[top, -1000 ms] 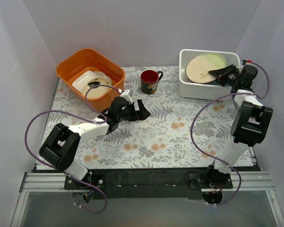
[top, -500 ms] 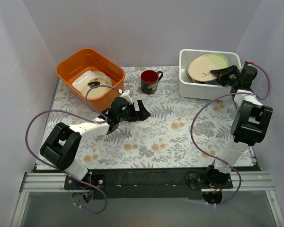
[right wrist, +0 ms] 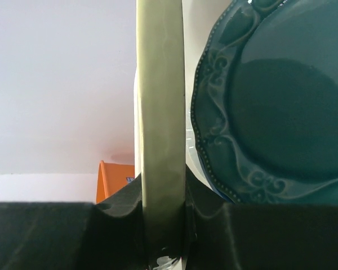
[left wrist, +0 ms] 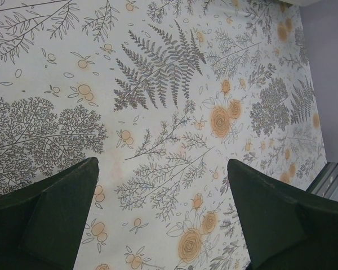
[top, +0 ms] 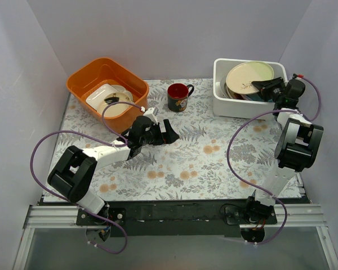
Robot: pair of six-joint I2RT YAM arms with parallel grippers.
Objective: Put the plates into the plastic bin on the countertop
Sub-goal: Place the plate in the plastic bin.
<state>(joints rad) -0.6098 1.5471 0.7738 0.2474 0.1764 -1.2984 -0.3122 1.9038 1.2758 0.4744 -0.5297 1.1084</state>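
Note:
My right gripper (top: pixel 263 87) is shut on the rim of a cream plate with a pale green edge (top: pixel 245 77) and holds it tilted on edge inside the white plastic bin (top: pixel 236 108) at the back right. In the right wrist view the plate's rim (right wrist: pixel 160 84) stands edge-on between my jaws (right wrist: pixel 163 197), with a teal embossed plate (right wrist: pixel 281 107) just to its right in the bin. My left gripper (top: pixel 168 132) is open and empty, low over the fern-printed countertop (top: pixel 203 163). The left wrist view shows only cloth between its jaws (left wrist: pixel 162 163).
An orange tub (top: pixel 81 79) holding white dishes (top: pixel 104 97) stands at the back left. A dark red-rimmed mug (top: pixel 178 97) stands between the tub and the bin. Pale walls close in the back and both sides.
The cream plate has shifted right and back, deeper into the bin, and stands more upright. The left arm has not moved.

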